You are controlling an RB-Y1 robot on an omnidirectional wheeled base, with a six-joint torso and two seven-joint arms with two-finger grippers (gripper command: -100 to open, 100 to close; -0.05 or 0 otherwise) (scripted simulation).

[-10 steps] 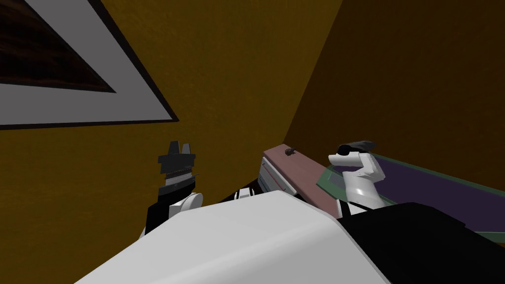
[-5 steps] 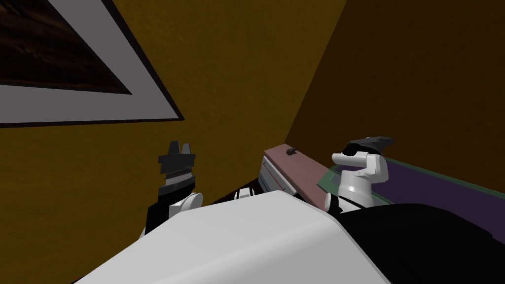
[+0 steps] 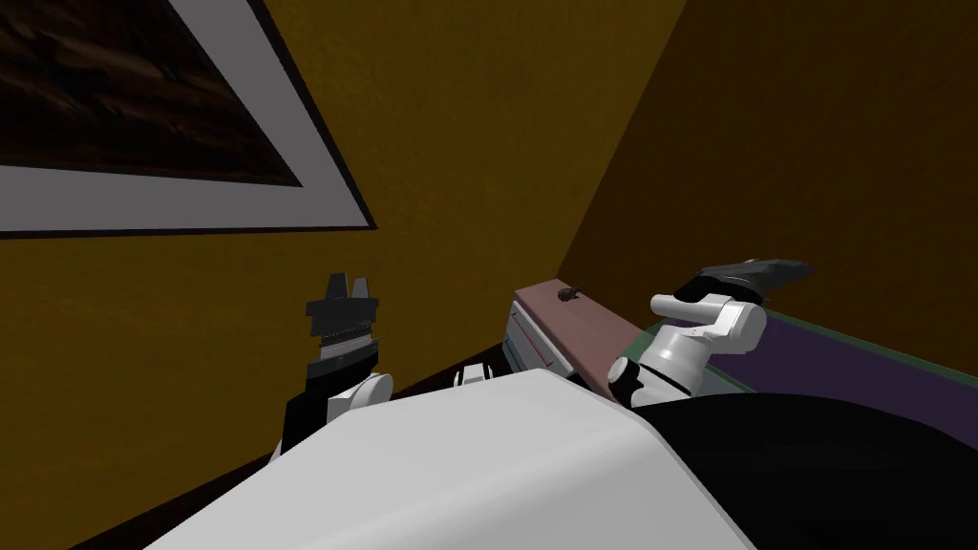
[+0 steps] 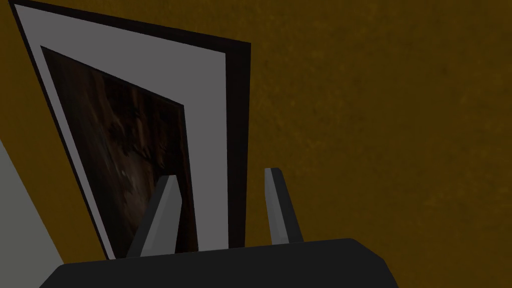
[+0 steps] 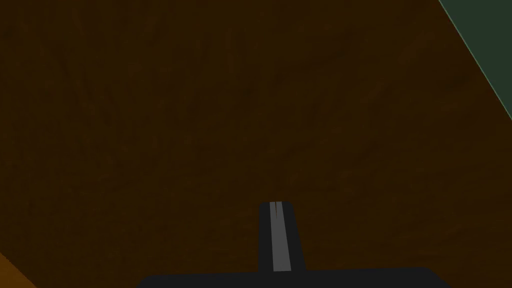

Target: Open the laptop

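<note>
The laptop point(image 3: 568, 294) was probably the small dark shape on the pinkish tabletop point(image 3: 592, 334) right of centre, too small to be sure. My right gripper point(image 5: 276, 204) was pressed together, my left gripper point(image 4: 221, 174) spread. Likely stiff, light, slick: lift its front edge

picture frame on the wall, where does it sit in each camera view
head view: picture frame upper left on the ochre wall, above the left pincer.
left wrist view: picture frame close behind the open left pincer, on the same wall.
right wrist view: not in it; darker brown wall and a green edge.
shared landmark: the left pincer, near the frame in both.
</note>
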